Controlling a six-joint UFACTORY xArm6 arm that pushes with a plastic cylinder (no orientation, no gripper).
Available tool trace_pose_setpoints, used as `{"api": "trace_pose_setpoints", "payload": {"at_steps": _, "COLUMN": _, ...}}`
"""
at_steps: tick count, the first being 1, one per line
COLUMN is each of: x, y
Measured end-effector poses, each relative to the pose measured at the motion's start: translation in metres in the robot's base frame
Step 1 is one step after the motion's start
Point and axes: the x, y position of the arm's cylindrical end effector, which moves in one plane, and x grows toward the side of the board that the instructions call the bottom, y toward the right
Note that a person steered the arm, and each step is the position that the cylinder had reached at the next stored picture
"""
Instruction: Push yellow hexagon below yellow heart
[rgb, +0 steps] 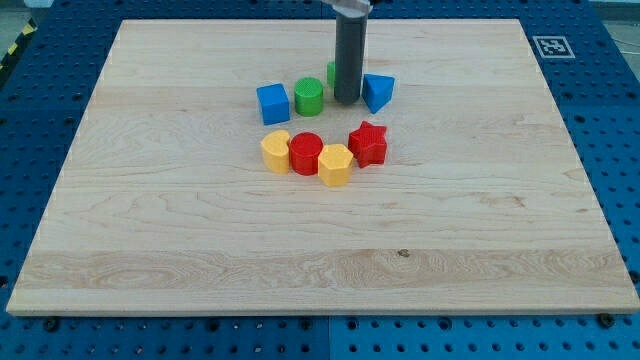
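The yellow hexagon (335, 165) lies near the board's middle, touching the red cylinder (306, 154) on its left and close to the red star (368, 143) on its upper right. The yellow heart (276, 151) sits on the left side of the red cylinder, touching it. These make a curved row. My tip (347, 102) rests on the board above this row, between the green cylinder (308, 96) and a blue angular block (378, 91). The tip is well above the yellow hexagon and touches neither yellow block.
A blue cube (272, 103) stands left of the green cylinder. Another green block (330, 72) is mostly hidden behind the rod. The wooden board (150, 220) lies on a blue perforated table, with a marker tag (549, 46) at the top right.
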Motion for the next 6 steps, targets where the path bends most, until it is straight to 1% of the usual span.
{"api": "trace_pose_setpoints", "payload": {"at_steps": 2, "x": -0.004, "y": 0.000}}
{"api": "trace_pose_setpoints", "payload": {"at_steps": 3, "x": 0.009, "y": 0.000}}
{"api": "trace_pose_setpoints", "payload": {"at_steps": 5, "x": 0.133, "y": -0.001}}
{"api": "trace_pose_setpoints", "payload": {"at_steps": 6, "x": 0.152, "y": -0.029}}
